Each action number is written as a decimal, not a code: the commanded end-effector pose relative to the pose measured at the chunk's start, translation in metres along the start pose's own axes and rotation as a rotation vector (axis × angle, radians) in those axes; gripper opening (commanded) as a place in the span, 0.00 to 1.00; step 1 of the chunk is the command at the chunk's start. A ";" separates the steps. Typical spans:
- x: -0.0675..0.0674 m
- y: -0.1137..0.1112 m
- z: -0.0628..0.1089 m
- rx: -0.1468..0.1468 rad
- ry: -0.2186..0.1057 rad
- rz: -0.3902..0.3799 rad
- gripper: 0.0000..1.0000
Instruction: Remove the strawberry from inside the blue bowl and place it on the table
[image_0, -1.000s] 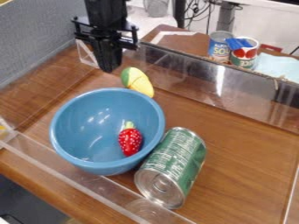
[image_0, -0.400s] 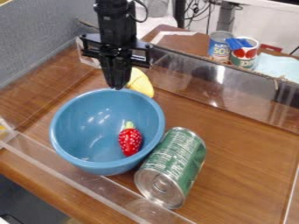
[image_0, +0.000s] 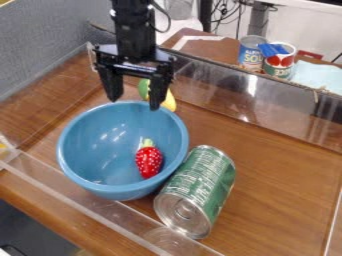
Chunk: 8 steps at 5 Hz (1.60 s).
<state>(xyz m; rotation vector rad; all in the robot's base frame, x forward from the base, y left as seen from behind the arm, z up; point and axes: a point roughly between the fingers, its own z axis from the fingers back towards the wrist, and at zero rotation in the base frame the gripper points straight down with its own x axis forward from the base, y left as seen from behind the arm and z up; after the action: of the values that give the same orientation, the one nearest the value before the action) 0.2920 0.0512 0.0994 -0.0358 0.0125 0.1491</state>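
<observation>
The small red strawberry (image_0: 148, 160) with its green top lies inside the light-blue bowl (image_0: 87, 142), right of the bowl's middle. The bowl stands on the brown wood-grain table (image_0: 51, 92). My gripper (image_0: 135, 93) hangs pointing down over the bowl's far rim, open, with nothing between its two black fingers (image_0: 104, 86). It is above and behind the strawberry, not touching it.
A green can (image_0: 197, 187) lies on its side against the bowl's right. A yellow-green corn-like toy (image_0: 163, 98) sits just behind the bowl, partly hidden by my gripper. Clear acrylic walls (image_0: 254, 92) edge the table. Tins (image_0: 267, 57) stand beyond the back wall.
The gripper has gone from shut to open, its fingers now spread wide. It has sunk a little toward the bowl's far rim. Strawberry, bowl and can have not moved.
</observation>
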 end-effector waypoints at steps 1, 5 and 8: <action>-0.004 -0.009 -0.003 0.006 -0.024 -0.012 1.00; -0.003 -0.018 -0.049 -0.016 -0.018 -0.035 1.00; -0.019 -0.009 -0.040 -0.028 -0.024 -0.036 1.00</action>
<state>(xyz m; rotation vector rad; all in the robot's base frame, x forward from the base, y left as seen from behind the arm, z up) 0.2698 0.0343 0.0447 -0.0694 0.0388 0.1099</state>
